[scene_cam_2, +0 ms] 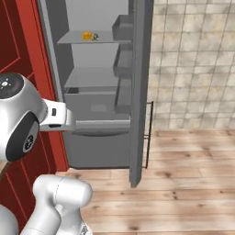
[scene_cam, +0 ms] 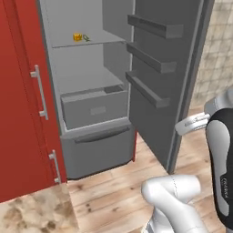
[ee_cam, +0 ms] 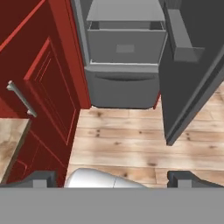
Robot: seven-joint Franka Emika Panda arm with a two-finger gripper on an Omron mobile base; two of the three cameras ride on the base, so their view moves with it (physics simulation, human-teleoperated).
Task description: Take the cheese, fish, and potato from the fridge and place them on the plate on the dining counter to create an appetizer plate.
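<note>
Well apart, cheese (scene_cam: 77, 37) on upper fridge (scene_cam: 86, 91) shelf, gripper (ee_cam: 113, 178) wide open

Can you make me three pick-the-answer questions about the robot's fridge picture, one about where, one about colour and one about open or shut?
1. Where is the cheese?
A. On the fridge's upper shelf
B. On the wooden floor
C. In the lower drawer

2. What colour are the panels beside the fridge?
A. Blue
B. Red
C. White

3. How is the fridge door right now?
A. Shut tight
C. Taken off and lying on the floor
B. Swung wide open

Answers:
1. A, the little orange wedge sits up on the shelf, with a small dark green thing, probably the fish, right next to it.
2. B, the tall panels with grey handles are red.
3. B, the door stands open, so its inside racks and the shelves show.
</note>
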